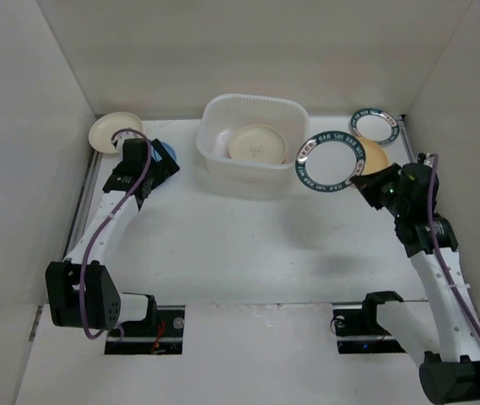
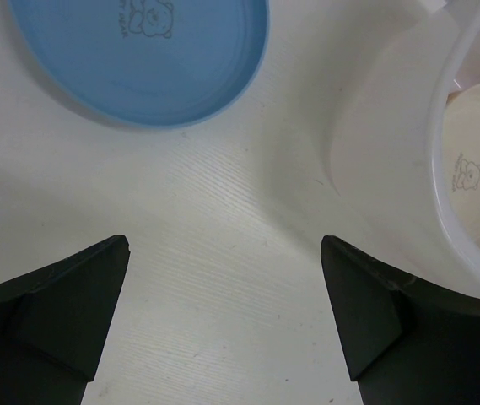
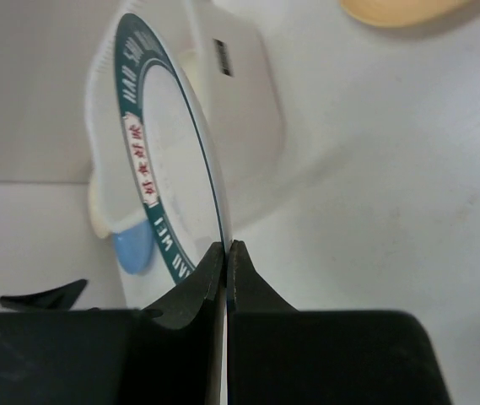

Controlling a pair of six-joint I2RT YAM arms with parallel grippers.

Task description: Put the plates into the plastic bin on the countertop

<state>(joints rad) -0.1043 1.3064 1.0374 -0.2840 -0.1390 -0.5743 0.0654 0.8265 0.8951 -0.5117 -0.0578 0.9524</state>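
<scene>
The plastic bin (image 1: pixel 216 114) sits toward the back of the worktop (image 1: pixel 240 245), about the middle. One cream plate (image 1: pixel 256 143) lies flat in its bottom, with a small printed figure on it that shows in the left wrist view.

At 3 o'clock from the bin is a teal-rimmed plate (image 1: pixel 331 160), white in the centre with lettering round its dark band. It is held up off the worktop and tipped, and from above its edge overlaps the bin's right rim. The right claw (image 1: pixel 362 181) has it by the rim at the plate's 4 o'clock. In the right wrist view the two fingers are pinched together on the thin edge with no gap to speak of.

Just behind that plate, at its 3 o'clock, a yellow-orange plate (image 1: pixel 374 154) lies on the worktop. At 1 o'clock from it, near the back right corner, is a second teal-rimmed plate (image 1: pixel 374 125).

At 9 o'clock from the bin the left claw (image 1: pixel 159 169) hangs well above bare worktop, its fingers spread wide with nothing between them. A blue plate (image 2: pixel 138 51) lies just past its tips at 11 o'clock in the wrist view, and the bin wall curves in at 2 o'clock. Further out, in the back left corner, a pale plate (image 1: pixel 115 132) rests by itself.
</scene>
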